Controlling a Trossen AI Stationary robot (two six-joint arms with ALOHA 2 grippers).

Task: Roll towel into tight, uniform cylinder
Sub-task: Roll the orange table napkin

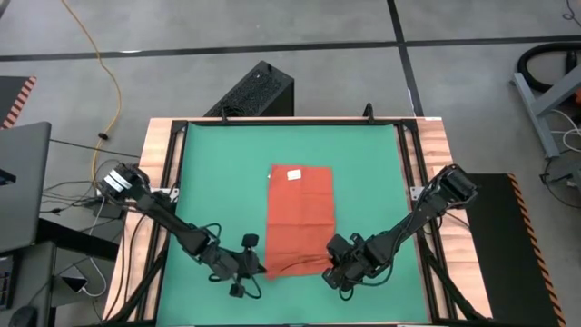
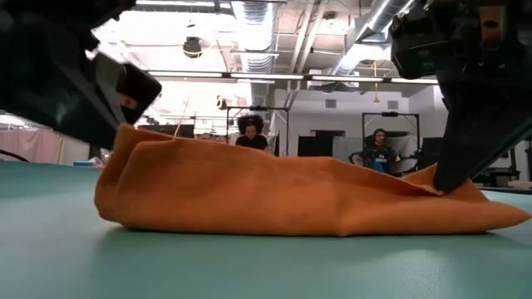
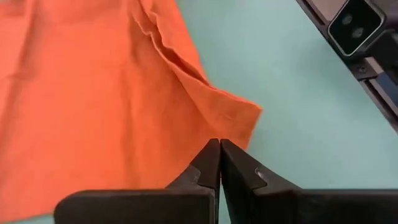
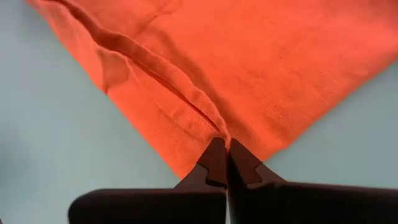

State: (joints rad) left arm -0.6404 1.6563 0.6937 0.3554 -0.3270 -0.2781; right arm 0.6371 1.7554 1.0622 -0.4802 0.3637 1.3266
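Observation:
The orange-red towel (image 1: 300, 218) lies as a long folded strip on the green mat (image 1: 213, 182), its white tag (image 1: 293, 175) at the far end. My left gripper (image 1: 260, 266) is shut on the strip's near left corner, and my right gripper (image 1: 332, 265) is shut on its near right corner. In the low view the left corner (image 2: 125, 134) is raised off the mat under my left gripper (image 2: 116, 116), while the right corner stays low under my right gripper (image 2: 449, 187). The far part of the towel rests flat on the mat. My left gripper pinches the towel's near edge right beside the left corner (image 3: 231, 127) between its two fingertips, coming slanting down from the near left. That corner is lifted off the mat; the cloth slopes down from it. Several layers show at the nearby edge (image 3: 163, 38). My right gripper pinches the towel at its near right corner (image 4: 216, 127), where a folded ridge of cloth runs into the fingertips. The fingers slant steeply down from the near right. The corner sits low, at or just above the mat (image 2: 465, 195).
Wooden table borders (image 1: 427, 145) and black frame rails flank the mat. A black box (image 1: 259, 91) stands beyond the far edge. Bare mat lies left and right of the towel. In the low view, people (image 2: 249, 133) sit in the room behind.

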